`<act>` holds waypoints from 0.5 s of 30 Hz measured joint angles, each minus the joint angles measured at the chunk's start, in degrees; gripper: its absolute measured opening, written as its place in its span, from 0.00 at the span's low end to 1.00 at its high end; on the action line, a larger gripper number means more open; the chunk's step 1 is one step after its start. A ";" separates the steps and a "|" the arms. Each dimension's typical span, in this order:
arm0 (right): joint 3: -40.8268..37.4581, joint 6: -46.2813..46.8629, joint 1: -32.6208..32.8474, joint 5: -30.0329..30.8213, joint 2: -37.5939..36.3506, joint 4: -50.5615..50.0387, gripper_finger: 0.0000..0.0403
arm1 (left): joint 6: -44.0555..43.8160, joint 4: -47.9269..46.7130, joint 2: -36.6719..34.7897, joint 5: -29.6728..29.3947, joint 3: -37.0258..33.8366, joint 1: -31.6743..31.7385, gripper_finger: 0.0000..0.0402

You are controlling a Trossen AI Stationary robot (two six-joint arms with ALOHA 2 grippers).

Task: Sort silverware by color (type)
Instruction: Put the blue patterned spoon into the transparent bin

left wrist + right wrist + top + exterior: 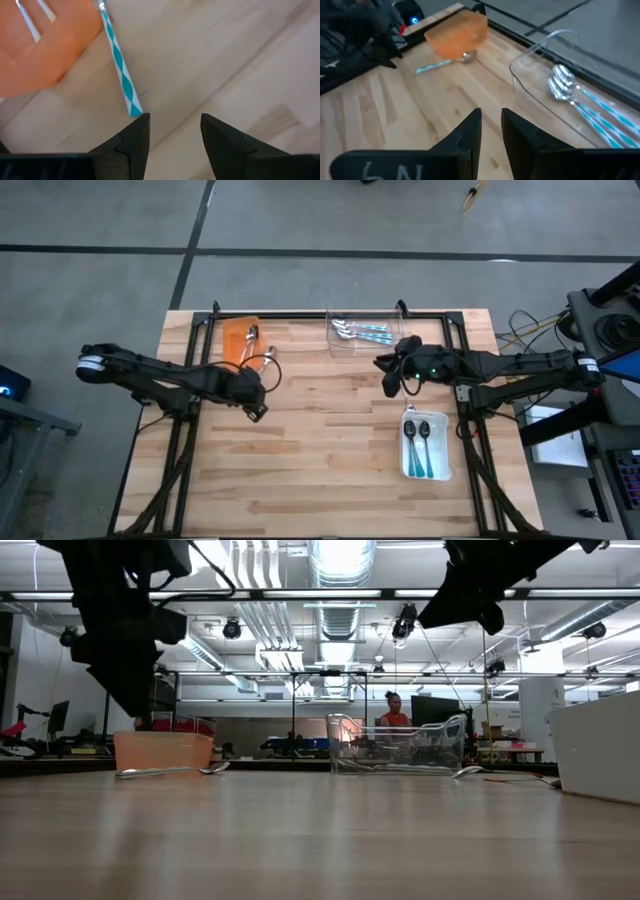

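Three trays on the wooden table. Orange tray at the far left holds at least one spoon, its bowl showing in the high view (handle colour hard to tell). Clear tray at far centre holds several teal-handled spoons, bowls bunched at its left end. White tray near right holds two spoons with dark bowls and teal handles.

One loose teal-striped spoon lies on the bare wood just beside the orange tray, bowl toward the tray, handle pointing toward the table's near side.

Left gripper hovers over the end of that handle, fingers spread with a clear gap, holding nothing; handle tip sits right by one finger. Right gripper hangs above the table between clear tray and white tray, fingers narrow, empty.

Low view alone shows a person in the room behind the clear tray, plus spoon bowls lying at table level by the orange tray. Both wrist views show the handle's teal-and-white stripe pattern.
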 joint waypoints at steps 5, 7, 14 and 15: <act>0.00 -2.23 -1.44 -0.03 0.00 1.33 0.16 | -0.02 -0.11 4.06 -0.02 0.00 0.22 0.39; 0.00 -2.78 -2.45 -0.02 0.00 1.30 0.16 | -0.04 -0.11 5.92 -0.04 0.00 0.39 0.39; 0.00 -5.64 -5.15 -0.03 0.00 1.32 0.16 | -0.40 0.05 12.95 -2.25 0.02 0.55 0.39; 0.00 -5.96 -5.38 -0.05 0.00 1.29 0.16 | -0.49 -0.02 13.89 -2.96 0.25 0.61 0.39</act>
